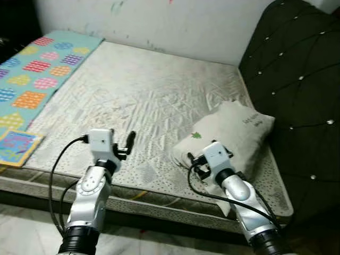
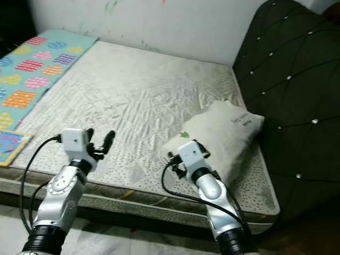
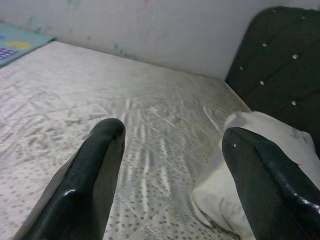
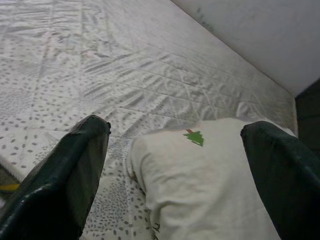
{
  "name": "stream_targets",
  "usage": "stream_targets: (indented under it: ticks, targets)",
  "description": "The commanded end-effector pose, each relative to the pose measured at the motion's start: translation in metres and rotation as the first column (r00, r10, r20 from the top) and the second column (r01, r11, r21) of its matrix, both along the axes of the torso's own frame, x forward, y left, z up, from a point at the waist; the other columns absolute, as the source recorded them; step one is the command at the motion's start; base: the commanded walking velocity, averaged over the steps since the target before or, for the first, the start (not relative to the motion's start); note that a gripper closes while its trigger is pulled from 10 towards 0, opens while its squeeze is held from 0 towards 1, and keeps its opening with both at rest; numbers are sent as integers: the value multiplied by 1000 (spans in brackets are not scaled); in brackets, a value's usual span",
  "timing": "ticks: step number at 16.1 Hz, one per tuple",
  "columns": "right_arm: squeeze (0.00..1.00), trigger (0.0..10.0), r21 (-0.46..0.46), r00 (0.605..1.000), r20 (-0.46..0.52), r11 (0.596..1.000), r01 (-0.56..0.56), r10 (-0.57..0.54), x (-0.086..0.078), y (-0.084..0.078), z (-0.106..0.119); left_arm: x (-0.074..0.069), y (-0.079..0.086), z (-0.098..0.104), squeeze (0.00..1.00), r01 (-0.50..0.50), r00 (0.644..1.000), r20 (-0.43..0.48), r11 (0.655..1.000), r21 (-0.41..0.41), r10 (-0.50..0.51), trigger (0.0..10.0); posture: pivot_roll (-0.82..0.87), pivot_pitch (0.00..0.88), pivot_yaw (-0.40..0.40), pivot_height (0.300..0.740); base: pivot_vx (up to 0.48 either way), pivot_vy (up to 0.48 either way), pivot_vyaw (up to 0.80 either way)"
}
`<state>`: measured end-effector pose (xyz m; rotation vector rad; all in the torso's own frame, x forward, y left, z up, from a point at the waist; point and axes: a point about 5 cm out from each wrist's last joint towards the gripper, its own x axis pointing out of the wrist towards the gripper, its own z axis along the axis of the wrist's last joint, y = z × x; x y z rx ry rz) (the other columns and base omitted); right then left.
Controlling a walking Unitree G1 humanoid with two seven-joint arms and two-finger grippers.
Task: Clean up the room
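A white pillow (image 1: 226, 139) with a small green tree print lay on the bare grey mattress (image 1: 143, 101), near the dark tufted headboard (image 1: 297, 90). The right gripper (image 4: 175, 150) hovered just above the pillow's near end, its 2 fingers spread wide. The left gripper (image 3: 172, 170) hung over the mattress's front edge, fingers also wide apart, holding nothing. A colourful patterned mat (image 1: 37, 69) covered the far left side

Head stereo pair looks forward and down over the mattress (image 1: 149, 101). Each wrist camera sights low between its spread jaws; both share the pillow (image 4: 200, 185).
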<state>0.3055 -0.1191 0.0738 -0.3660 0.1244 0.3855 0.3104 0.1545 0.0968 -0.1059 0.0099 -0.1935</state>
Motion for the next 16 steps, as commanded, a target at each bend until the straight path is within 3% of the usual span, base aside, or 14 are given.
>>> stream_targets:
  ticks: [1, 5, 7, 10, 16]
  targets:
    - [0, 10000, 24, 1000, 2, 1000, 2, -2, 2, 3, 2, 0, -5, -1, 0, 32, 999, -3, 999, 23, -32, 10000, -172, 0, -112, 740, 0, 0, 0]
    - [0, 10000, 115, 995, 28, 989, 90, -94, 7, -6, 6, 1, 0, -3, 0, 46, 999, -17, 998, 48, -45, 10000, -154, 0, -27, 740, 0, 0, 0]
    - [0, 10000, 148, 984, 67, 977, 154, -165, 1, -15, 9, 2, -6, -3, 0, 90, 996, -16, 991, 102, -89, 10000, -173, 0, 69, 740, 0, 0, 0]
    - [0, 10000, 172, 970, 78, 962, 214, -229, -3, -24, 10, 2, -13, -3, 0, 144, 990, -26, 983, 113, -142, 10000, -187, 0, 118, 740, 0, 0, 0]
    - [0, 10000, 203, 966, 60, 950, 236, -253, -12, -32, 7, -8, -22, -10, 0, 192, 981, -44, 981, 36, -190, 10000, -194, 0, 73, 740, 0, 0, -113]
